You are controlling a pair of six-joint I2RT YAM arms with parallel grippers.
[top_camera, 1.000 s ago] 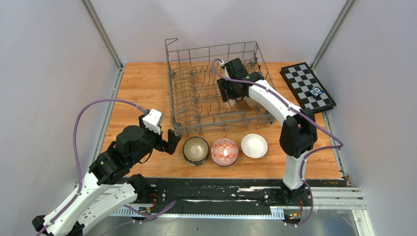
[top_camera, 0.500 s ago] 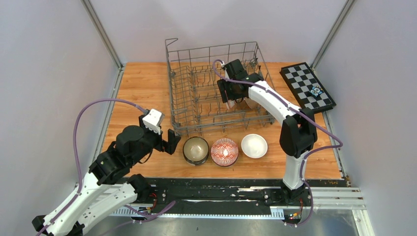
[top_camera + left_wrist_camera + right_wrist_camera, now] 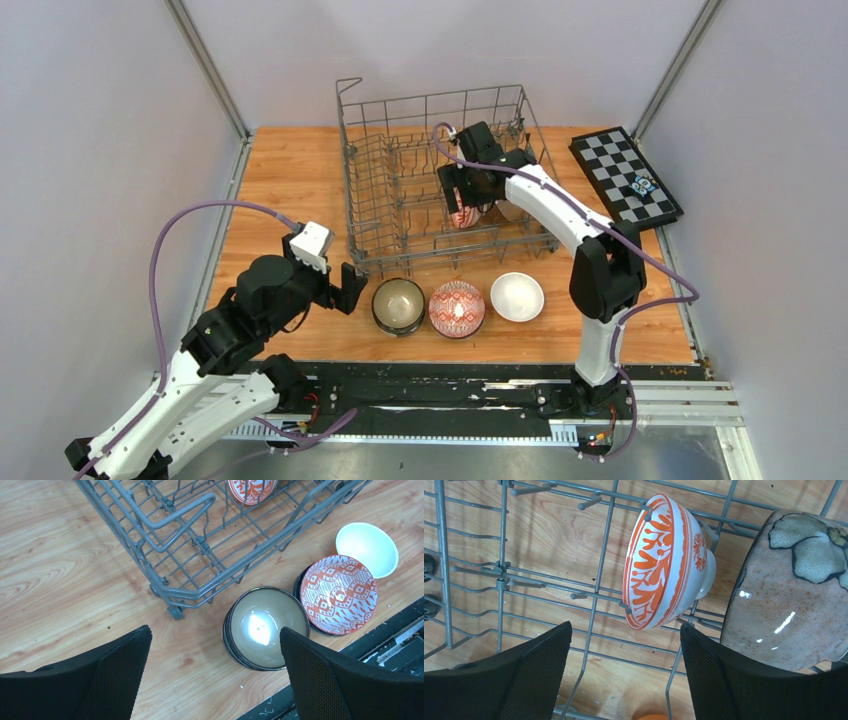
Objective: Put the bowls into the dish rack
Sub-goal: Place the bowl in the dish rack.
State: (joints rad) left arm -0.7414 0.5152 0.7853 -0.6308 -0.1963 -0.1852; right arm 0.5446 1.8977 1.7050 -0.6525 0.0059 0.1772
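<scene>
- My right gripper (image 3: 625, 630) has its jaws apart, and the orange-white bowl (image 3: 664, 562) sits just beyond them, standing on edge between the tines of the dish rack (image 3: 260, 547).
- My left gripper (image 3: 215, 632) is spread wide too, hovering above the table (image 3: 60, 580) beside the dark-rimmed beige bowl (image 3: 265, 627).

Glossy bowls (image 3: 265, 627), wire dish rack (image 3: 172, 611), wooden table (image 3: 60, 580)

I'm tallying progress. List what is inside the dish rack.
Inside the dish rack, an orange-and-white bowl stands on edge between the tines, beside a speckled brown floral dish. The right arm hides part of the rack floor from above, so more may lie there.
</scene>
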